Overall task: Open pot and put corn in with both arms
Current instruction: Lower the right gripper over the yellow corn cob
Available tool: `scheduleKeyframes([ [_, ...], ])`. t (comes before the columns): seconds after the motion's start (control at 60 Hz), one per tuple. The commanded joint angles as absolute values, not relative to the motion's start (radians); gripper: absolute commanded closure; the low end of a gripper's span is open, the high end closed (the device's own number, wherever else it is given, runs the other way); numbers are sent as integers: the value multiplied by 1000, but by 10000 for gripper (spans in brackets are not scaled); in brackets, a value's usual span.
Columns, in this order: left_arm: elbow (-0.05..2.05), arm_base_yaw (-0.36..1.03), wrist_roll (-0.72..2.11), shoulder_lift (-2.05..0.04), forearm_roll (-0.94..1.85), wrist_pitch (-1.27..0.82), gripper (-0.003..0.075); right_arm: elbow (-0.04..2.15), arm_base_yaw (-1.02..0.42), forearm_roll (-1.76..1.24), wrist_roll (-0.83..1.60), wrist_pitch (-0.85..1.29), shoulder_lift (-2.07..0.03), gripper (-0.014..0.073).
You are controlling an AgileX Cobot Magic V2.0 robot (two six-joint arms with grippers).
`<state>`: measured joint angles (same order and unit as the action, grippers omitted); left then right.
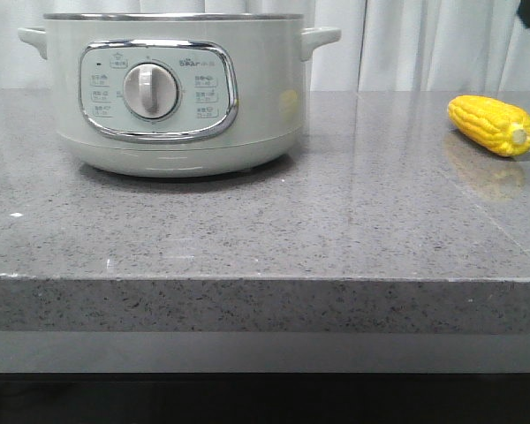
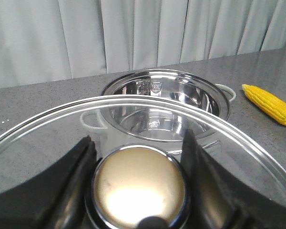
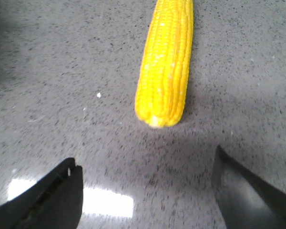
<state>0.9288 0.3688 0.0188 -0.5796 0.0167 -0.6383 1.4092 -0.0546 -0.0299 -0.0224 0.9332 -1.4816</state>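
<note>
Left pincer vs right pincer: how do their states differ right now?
The left pincer is shut on the lid knob, holding the lid clear of the open pot; the right pincer is open and empty. The left sits higher than the pot, on its near side; the right hovers near the corn, not touching. Both have dark fingers.

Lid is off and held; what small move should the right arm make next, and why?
Probably ease the right gripper forward and down over the corn: its jaws are open, the cob lies untouched on the counter just ahead, and the left gripper holds the lid clear of the pot.
</note>
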Motion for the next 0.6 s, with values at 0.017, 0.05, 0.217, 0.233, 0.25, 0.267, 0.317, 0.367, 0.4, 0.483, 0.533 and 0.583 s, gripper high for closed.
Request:
scheduleKeyframes([
  [0.017,964,370,19,-577,23,-496,555,1518,-48,-10,-16,924,-1536,21],
  [0.05,964,370,19,-577,23,-496,555,1542,-48,-6,-16,927,-1566,21],
  [0.217,964,370,19,-577,23,-496,555,1635,-48,13,-16,942,-1683,21],
  [0.233,964,370,19,-577,23,-496,555,1642,-48,13,-16,942,-1691,21],
  [0.25,964,370,19,-577,23,-496,555,1649,-48,13,-16,942,-1700,21],
  [0.267,964,370,19,-577,23,-496,555,1656,-48,13,-16,942,-1714,21],
  [0.317,964,370,19,-577,23,-496,555,1678,-48,13,-16,940,-1743,21],
  [0.367,964,370,19,-577,23,-496,555,1697,-48,13,-16,937,-1770,21],
  [0.4,964,370,19,-577,23,-496,555,1708,-47,13,-16,935,-1784,21],
  [0.483,964,370,19,-577,23,-496,555,1732,-44,13,-16,929,-1825,21],
  [0.533,964,370,19,-577,23,-496,555,1746,-41,13,-16,929,-1843,21],
  [0.583,964,370,19,-577,23,-496,555,1754,-41,13,-16,928,-1858,21],
])
